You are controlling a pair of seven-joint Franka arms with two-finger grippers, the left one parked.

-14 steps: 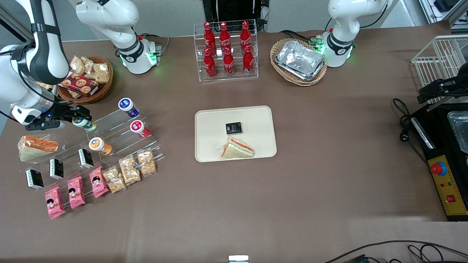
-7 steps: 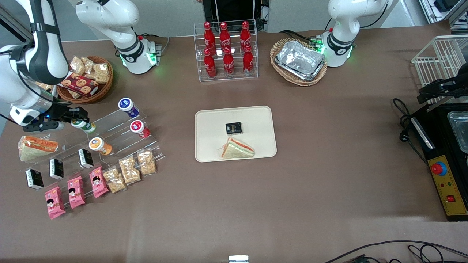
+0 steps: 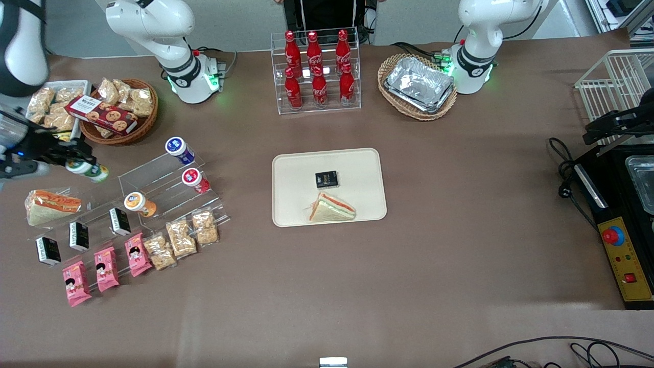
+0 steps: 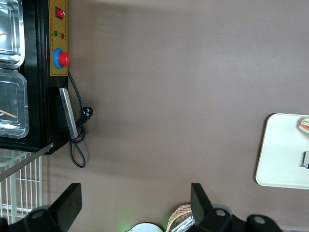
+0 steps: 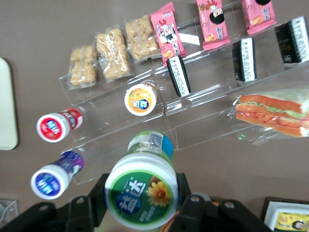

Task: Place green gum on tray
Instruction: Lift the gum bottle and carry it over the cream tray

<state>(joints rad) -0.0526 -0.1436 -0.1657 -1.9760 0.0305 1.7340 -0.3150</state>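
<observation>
So the pickup looks done and the carry and the set-down are what is left. On the brown desk [image 3: 460,204] the cream tray [image 3: 299,168] lies near the middle, already bearing a small dark packet [image 3: 326,179] and a wrapped sandwich [image 3: 331,208], with bare room beside them for one more thing; no gum is on it yet. The clear acrylic display steps [image 3: 168,191], toward the working arm's end of the desk, hold the blue-bodied gum bottle [image 3: 179,148], the red one [image 3: 194,179] and the orange one [image 3: 139,203]. The right arm's tool [image 3: 76,162] hovers well apart from the tray, just off the steps, its fingers [image 5: 186,191] closed around the green gum [image 3: 87,170], lid toward the wrist camera. By my reading, the bottle is clear of the rack, so the arm needs to travel to the tray, lower onto a free patch and release.
</observation>
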